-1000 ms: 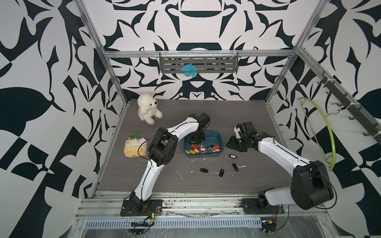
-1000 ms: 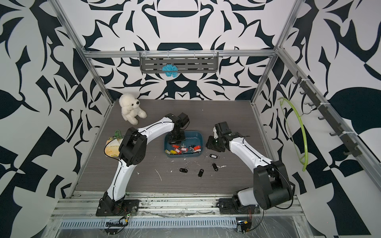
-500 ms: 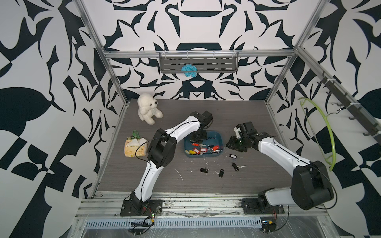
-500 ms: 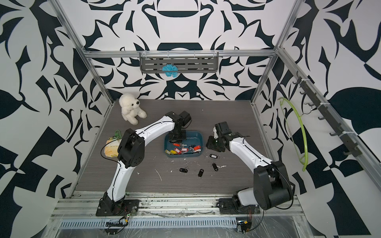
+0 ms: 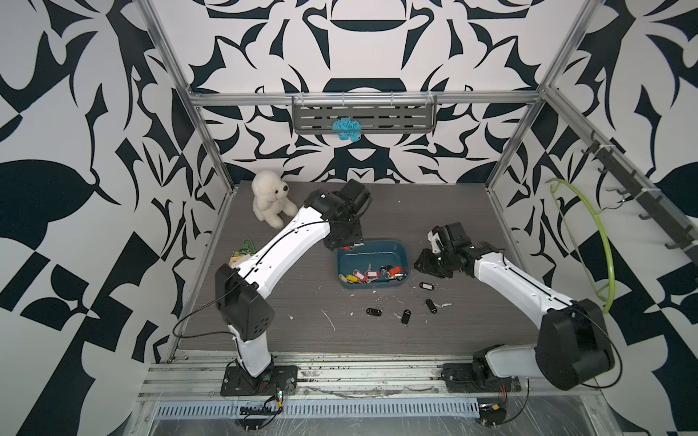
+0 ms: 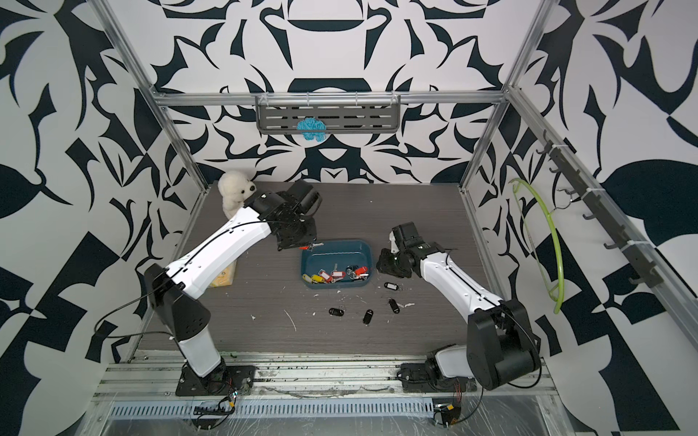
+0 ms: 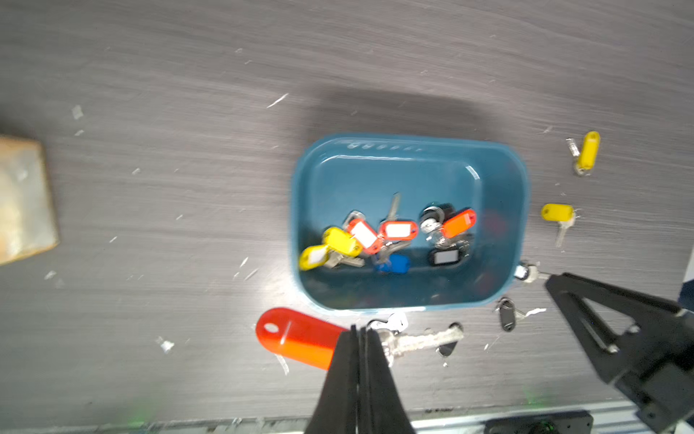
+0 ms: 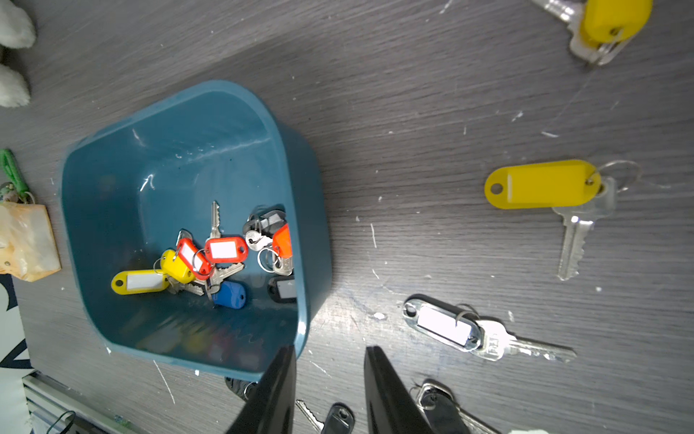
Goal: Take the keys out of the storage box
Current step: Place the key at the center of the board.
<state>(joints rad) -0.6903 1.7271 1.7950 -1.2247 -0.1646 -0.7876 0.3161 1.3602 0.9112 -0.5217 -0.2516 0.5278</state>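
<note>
In a top view the storage box [image 5: 362, 256] sits mid-desk [image 5: 302, 332], with a heap of keys [image 5: 372, 273] gathered against its near wall. The left jaws are at the box's far left corner, pinched on a red-tagged key [image 5: 349, 248]. The right jaws sit low, just beside the box's right end. Four black-tagged keys [image 5: 405, 316] lie scattered on the desk in front of the box, and a white bear [image 5: 270, 198] sits at the back left. In the left wrist view the left jaws are pressed flat together on the ring end of the red-tagged key [image 7: 296, 342], which is outside the box rim [image 7: 409, 144]. Two yellow-tagged keys [image 7: 557, 212] lie on the desk beyond the box. In the right wrist view the right jaws stand a narrow way apart with nothing between them. One fingertip [image 8: 281, 375] crosses the box's rim in the picture. One of the yellow-tagged keys [image 8: 540, 184] and one of the black-tagged keys [image 8: 447, 327] lie on the desk nearby.
</note>
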